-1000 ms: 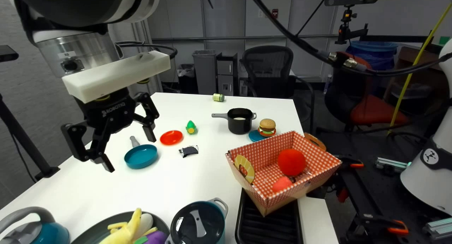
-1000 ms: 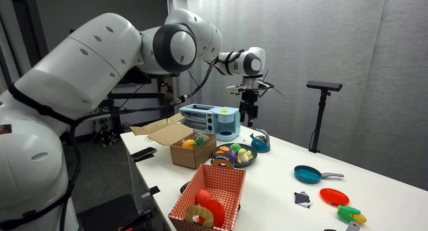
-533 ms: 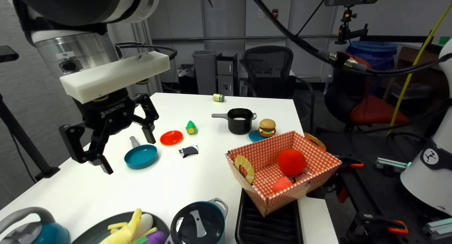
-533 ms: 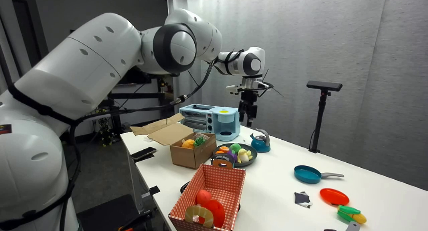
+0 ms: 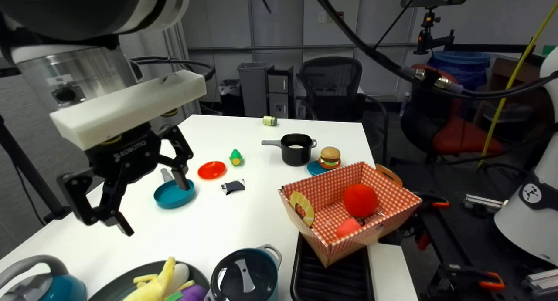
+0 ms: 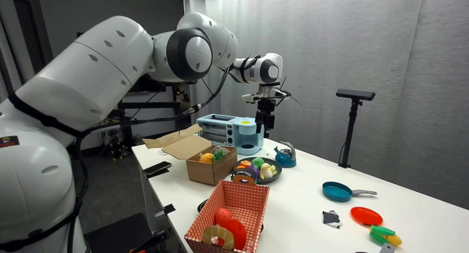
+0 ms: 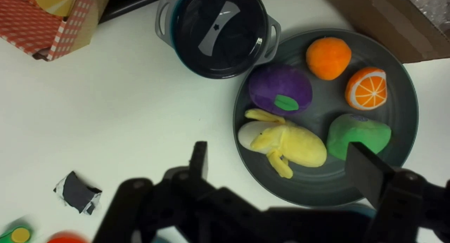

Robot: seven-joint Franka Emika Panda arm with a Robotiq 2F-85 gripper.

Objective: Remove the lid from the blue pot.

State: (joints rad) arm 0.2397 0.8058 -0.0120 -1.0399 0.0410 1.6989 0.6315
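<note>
Wrist view: my gripper [image 7: 278,158] gapes wide, empty, a plate [image 7: 327,98] of plush fruit [image 7: 302,146] flanking the blue pot [image 5: 273,288], lid [image 7: 219,32] on.

both exterior views: obliquely down across table [image 5: 244,222] | wrist view: near, facing down | all 3 share checked basket [image 5: 327,185]

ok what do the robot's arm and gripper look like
The arm is white and rounded, with black rings, black straps and a black cable. The black gripper has two jointed fingers and white ROBOTIQ lettering, below a silver collar and a pale block.
</note>
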